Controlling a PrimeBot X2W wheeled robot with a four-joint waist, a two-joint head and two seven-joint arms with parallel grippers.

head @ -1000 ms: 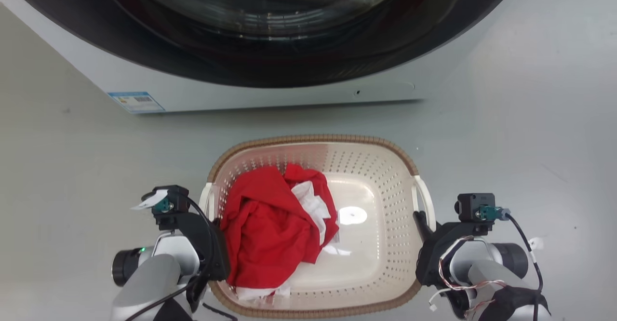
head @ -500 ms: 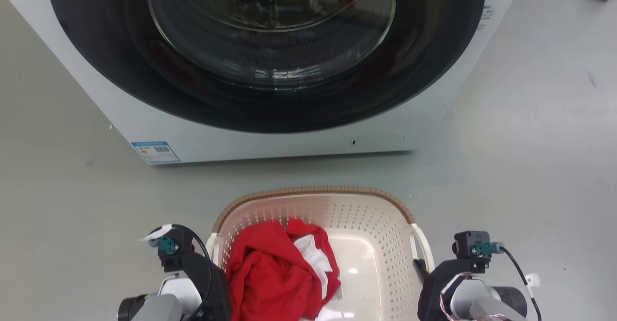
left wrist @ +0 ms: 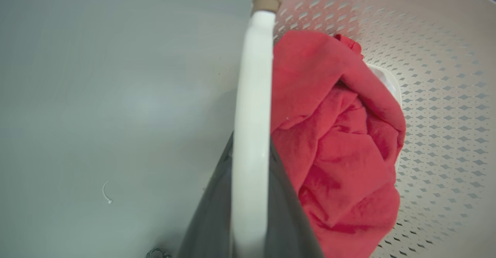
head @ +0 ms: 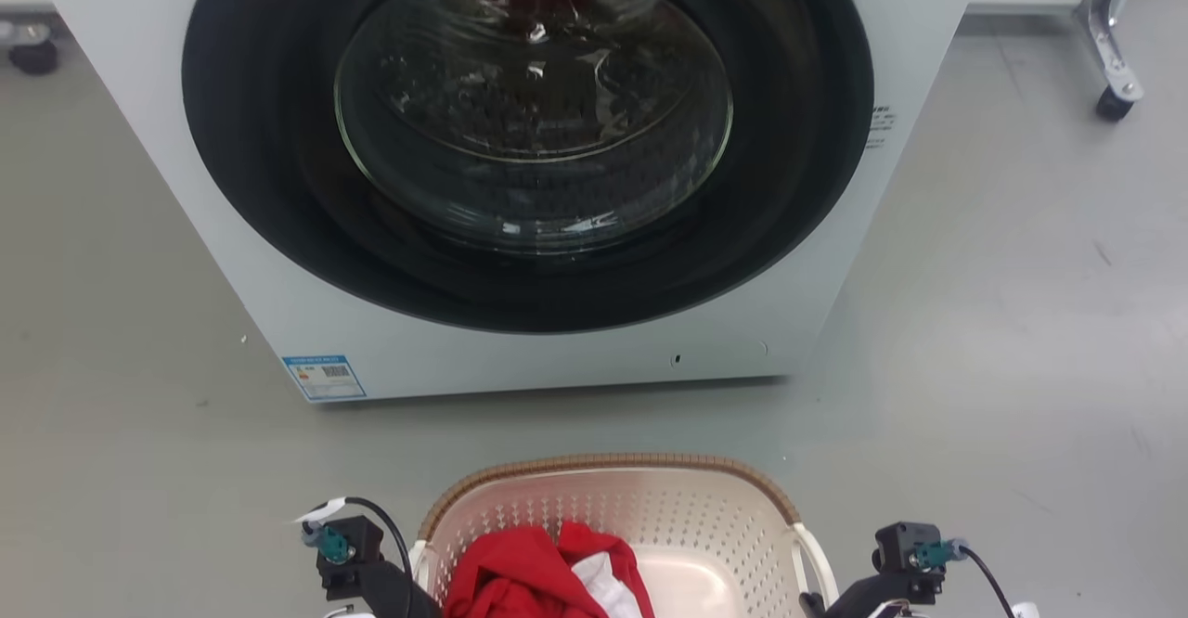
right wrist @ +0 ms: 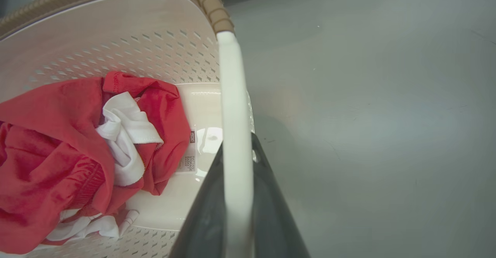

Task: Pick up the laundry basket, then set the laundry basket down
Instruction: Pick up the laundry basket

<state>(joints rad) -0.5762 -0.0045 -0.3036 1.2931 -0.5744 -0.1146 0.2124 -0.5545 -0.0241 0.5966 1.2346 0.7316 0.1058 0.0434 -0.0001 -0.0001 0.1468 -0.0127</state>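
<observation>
We have the laundry basket (head: 603,462) at 6 o'clock in the head view, low on the grey floor (head: 1002,340), with the washing machine (head: 520,372) at 12 o'clock. Our left gripper (left wrist: 251,143) pinches the white handle (left wrist: 252,76) at the basket's 9 o'clock, 1 dark finger on each side. Our right gripper (right wrist: 237,141) pinches the other handle (right wrist: 231,76) at 3 o'clock in the same way. A red garment (right wrist: 58,141) lies heaped toward 9 o'clock. We judge the pick-up is in hand, though we cannot tell whether the base is off the floor. Next we need an even raise from both arms, then a level lowering, since the load sits off-centre.
</observation>
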